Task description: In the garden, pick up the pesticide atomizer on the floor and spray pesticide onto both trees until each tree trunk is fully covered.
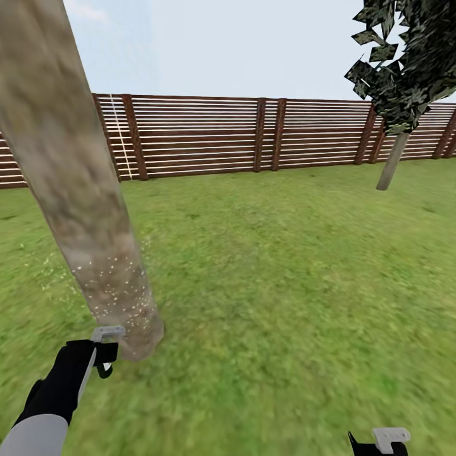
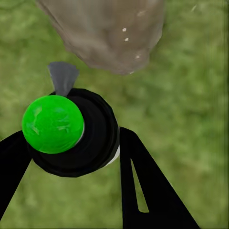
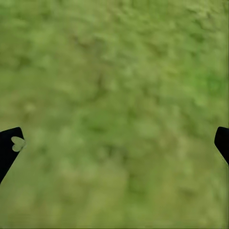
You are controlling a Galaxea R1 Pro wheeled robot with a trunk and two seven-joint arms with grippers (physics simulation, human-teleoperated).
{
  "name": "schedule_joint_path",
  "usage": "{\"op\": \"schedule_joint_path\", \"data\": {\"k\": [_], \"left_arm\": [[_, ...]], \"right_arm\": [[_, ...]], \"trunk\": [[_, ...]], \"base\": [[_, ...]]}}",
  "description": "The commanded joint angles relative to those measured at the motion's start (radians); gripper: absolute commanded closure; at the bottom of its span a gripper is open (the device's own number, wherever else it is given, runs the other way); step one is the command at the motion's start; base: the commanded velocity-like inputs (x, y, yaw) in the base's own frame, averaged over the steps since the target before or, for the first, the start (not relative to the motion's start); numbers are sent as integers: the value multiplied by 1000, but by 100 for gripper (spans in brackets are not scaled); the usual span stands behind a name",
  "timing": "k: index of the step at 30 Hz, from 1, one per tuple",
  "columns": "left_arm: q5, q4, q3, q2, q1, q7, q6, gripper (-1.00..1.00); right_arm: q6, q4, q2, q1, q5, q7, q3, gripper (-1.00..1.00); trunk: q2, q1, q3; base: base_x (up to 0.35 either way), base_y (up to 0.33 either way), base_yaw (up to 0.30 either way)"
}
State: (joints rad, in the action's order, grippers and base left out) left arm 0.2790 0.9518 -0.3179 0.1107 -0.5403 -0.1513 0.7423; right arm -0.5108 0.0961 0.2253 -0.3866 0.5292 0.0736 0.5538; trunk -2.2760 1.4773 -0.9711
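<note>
step: spraying trunk (image 1: 95, 240) at frame left | left fingers (image 2: 71, 143) grasping atomizer (image 2: 71, 131) | right fingers (image 3: 114, 143) released | next: spray higher up, specks (image 1: 111, 278) low only

No legible text, labels, brands, numbers or signs on any surface in the head view or either wrist view.

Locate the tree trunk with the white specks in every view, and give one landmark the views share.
Head view: the tree trunk leans up the left side, specks low down.
Left wrist view: its speckled base lies beyond the held atomizer.
Right wrist view: not in it.
Shared landmark: the grass lawn.
</note>
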Motion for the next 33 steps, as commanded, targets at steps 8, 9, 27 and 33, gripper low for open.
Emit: {"op": "schedule_joint_path", "data": {"k": [8, 9, 27, 33], "left_arm": [[60, -2, 42, 34, 160, -218, -308, 100], [105, -3, 41, 41, 187, -290, -387, 100], [593, -139, 197, 20, 165, -929, -699, 100], [598, -143, 213, 17, 146, -933, -700, 100]], "right_arm": [[0, -2, -2, 0, 4, 3, -2, -100], [0, -2, -3, 0, 4, 4, -2, -100], [93, 447, -275, -39, 305, 719, -325, -100], [101, 472, -324, -41, 308, 800, -331, -100]], "trunk": [[0, 0, 1], [0, 0, 1], [0, 0, 1], [0, 0, 1]], "base": [[-256, 38, 0], [-336, 77, 0], [-297, 87, 0], [-5, 2, 0]]}}
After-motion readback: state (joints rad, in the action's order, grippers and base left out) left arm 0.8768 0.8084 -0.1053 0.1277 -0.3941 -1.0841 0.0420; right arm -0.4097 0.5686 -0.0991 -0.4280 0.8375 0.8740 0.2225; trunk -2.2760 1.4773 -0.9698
